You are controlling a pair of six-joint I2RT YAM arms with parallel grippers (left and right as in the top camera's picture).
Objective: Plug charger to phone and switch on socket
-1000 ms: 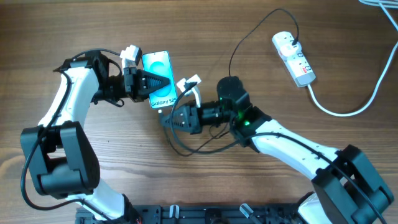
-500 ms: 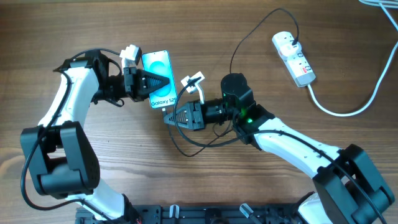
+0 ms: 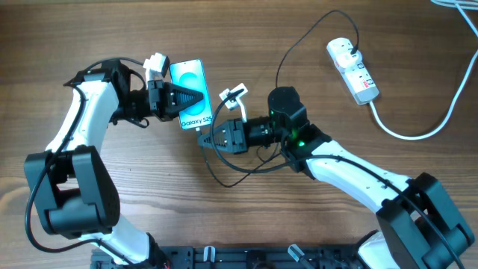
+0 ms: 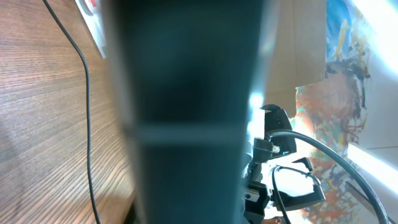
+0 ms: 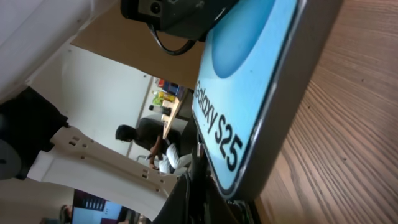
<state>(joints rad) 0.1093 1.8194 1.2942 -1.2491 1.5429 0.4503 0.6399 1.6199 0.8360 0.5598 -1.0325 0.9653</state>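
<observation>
In the overhead view my left gripper is shut on the phone and holds it tilted, its teal screen and "Galaxy S25" strip showing. My right gripper is shut on the connector end of the charger and holds it against the phone's lower end. In the right wrist view the phone shows large above my dark fingers; the port is hidden. The phone's dark edge blocks the left wrist view. The socket lies at the back right, with the charger plugged in.
The black charger cable loops on the wood below my right arm and arcs back to the socket. A thick pale cable runs from the socket to the right edge. The black cable also shows in the left wrist view.
My right wrist has shifted slightly right and up, while its fingertips have stayed at the phone's lower end. The left arm and the phone have not moved.
</observation>
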